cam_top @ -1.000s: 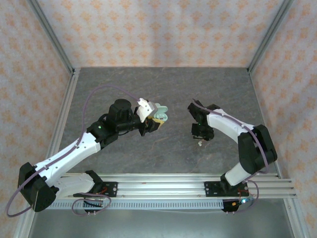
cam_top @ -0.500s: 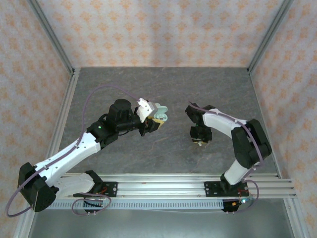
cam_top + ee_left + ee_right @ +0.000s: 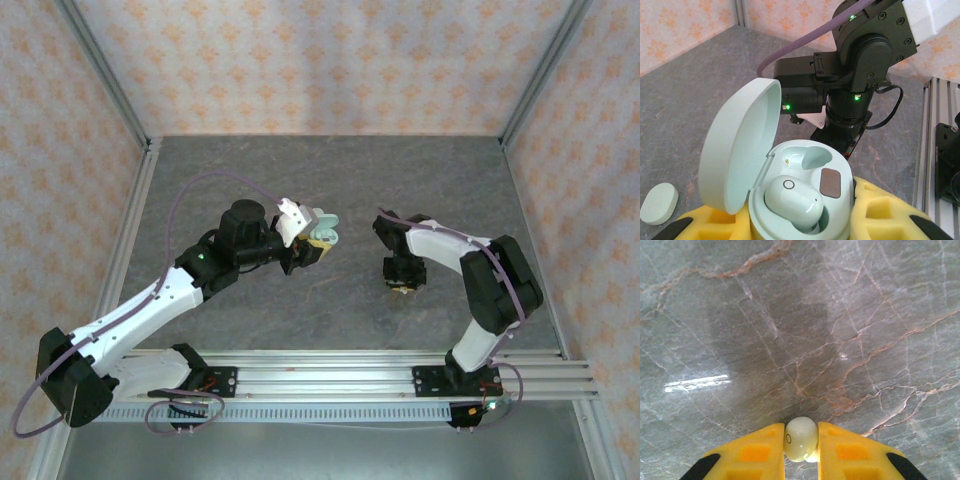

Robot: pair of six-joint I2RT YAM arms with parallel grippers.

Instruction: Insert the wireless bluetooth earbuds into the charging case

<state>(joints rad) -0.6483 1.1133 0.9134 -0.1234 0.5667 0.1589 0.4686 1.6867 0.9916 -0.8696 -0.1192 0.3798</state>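
on the tabletop [image 3: 790, 315], the right end effector [image 3: 801, 455] had just pinched an earbud [image 3: 800, 437]; the left end effector [image 3: 795, 222] held the open charging case [image 3: 742, 145], ready.

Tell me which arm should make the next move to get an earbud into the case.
Right. The right claw grips an earbud between its pads, while the left claw is busy holding the open charging case, which has one empty socket.

Wore white shells [image 3: 150, 305] and black joints [image 3: 245, 225] behind left gripper [image 3: 320, 239] and right gripper [image 3: 401, 288]; trailed purple cables [image 3: 210, 176]; bore yellow, seemingly foam, finger pads [image 3: 757, 452].
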